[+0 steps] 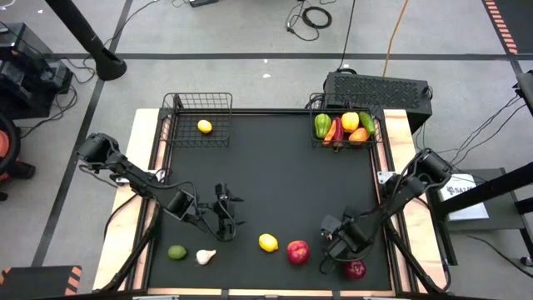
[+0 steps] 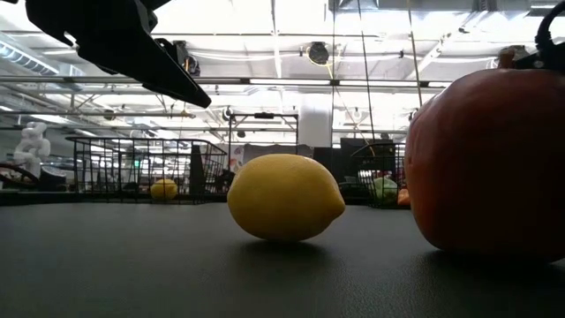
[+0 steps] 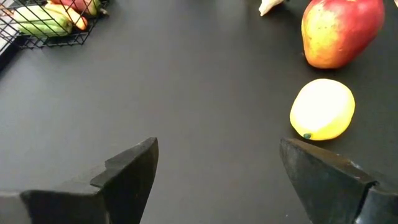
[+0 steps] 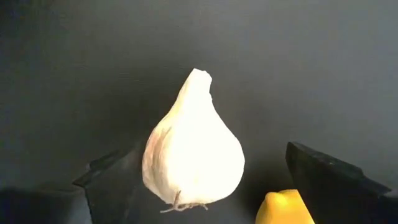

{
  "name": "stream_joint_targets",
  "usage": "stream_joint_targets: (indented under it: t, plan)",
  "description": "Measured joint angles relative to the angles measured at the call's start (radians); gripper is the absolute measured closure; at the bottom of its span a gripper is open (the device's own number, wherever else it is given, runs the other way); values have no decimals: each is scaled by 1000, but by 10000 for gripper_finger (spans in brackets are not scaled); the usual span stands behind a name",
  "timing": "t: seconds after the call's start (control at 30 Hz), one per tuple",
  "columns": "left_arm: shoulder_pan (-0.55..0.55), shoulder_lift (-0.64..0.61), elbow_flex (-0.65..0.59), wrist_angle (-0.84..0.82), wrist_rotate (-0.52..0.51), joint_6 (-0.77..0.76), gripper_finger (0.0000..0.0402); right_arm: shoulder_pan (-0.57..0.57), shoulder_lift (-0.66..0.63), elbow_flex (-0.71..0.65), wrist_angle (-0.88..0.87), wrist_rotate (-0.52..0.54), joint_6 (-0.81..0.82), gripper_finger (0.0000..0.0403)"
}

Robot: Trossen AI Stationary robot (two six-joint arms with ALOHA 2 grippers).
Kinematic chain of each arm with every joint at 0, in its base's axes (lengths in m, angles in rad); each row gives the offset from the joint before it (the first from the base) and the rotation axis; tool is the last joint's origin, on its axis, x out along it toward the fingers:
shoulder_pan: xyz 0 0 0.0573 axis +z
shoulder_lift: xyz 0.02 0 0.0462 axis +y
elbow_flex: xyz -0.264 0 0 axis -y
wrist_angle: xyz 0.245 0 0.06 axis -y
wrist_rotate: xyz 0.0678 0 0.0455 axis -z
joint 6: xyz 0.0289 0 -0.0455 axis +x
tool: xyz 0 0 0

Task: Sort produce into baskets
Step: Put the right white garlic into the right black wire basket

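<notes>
The right gripper has its jaws released, straddling a garlic bulb on the table. The left gripper, jaws also released, hovers near a loose lemon. One basket holds a single lemon, the other basket several vegetables. Roughly six pieces remain unsorted.

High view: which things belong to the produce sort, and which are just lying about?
Job:
- left basket, holding one lemon
- right basket, holding peppers
- still on the table: lime, garlic, loose lemon, two apples, second garlic

Lying about:
- black perforated box
- floor cables
</notes>
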Motion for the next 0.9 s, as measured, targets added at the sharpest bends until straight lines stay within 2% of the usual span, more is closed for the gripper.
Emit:
stream_joint_targets:
  t: [0.1,0.37,0.57,0.73,0.9]
  plan:
    - [0,0,0,0,0,0,59,0,0,0,-1,7,-8,40]
    - [0,0,0,0,0,0,59,-2,0,0,1,6,-9,128]
    - [0,0,0,0,0,0,59,-21,0,31,-1,7,-44,173]
    - [0,0,0,-1,-1,0,59,-47,0,101,-35,15,-120,196]
    - [0,0,0,-1,-1,0,59,-89,0,198,-121,66,-225,193]
